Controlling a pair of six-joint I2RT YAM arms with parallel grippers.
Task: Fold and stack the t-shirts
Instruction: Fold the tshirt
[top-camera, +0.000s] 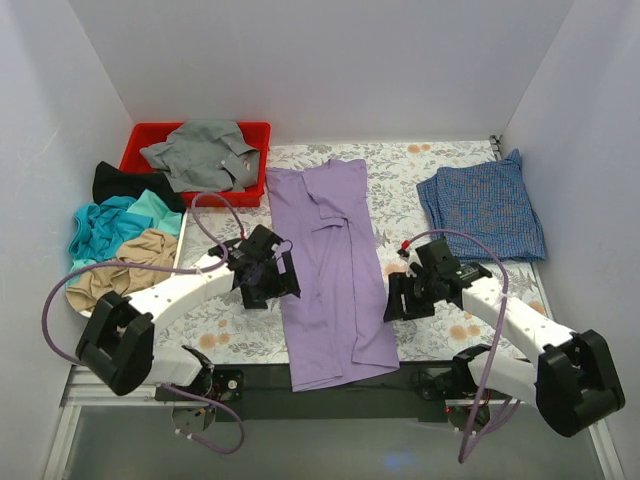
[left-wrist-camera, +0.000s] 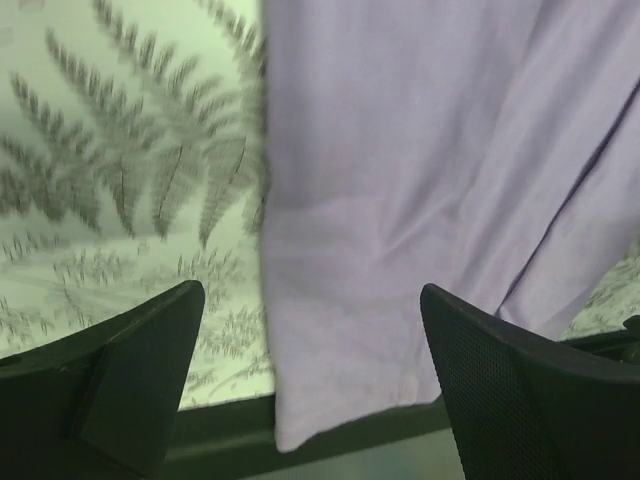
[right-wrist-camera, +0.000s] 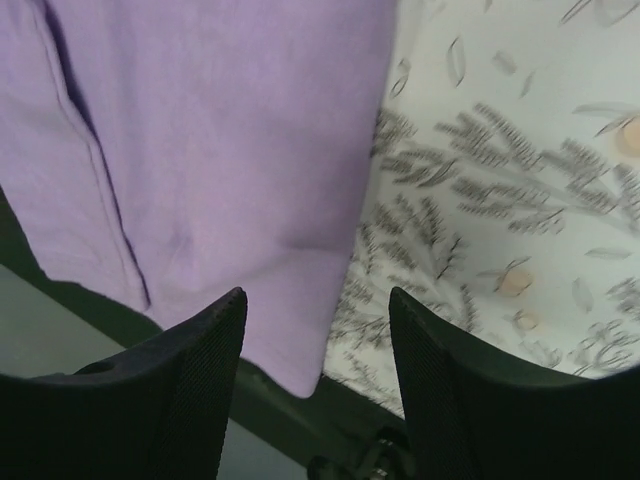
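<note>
Leaving alone, at far left, the loose heap of black cloth t-shirt, teal cloth t-shirt and tan cloth t-shirt, and the grey cloth t-shirt in the red plastic bin. Hovering the left gripper, jaws spread wide and empty, over the left edge of the plain lavender-purple t-shirt, lying as a long narrow strip down the middle of the floral-printed table cover, hem hanging past the near edge. Judging a crosswise fold next: pinching both hem corners through every layer, lifting level, carrying toward the collar, keeping side edges aligned. Holding the right gripper partly open, also empty, over the right edge. Treating the roughly squared blue finely checked t-shirt at far right as the likely stack base. Finding no brand, label or readable writing anywhere.
</note>
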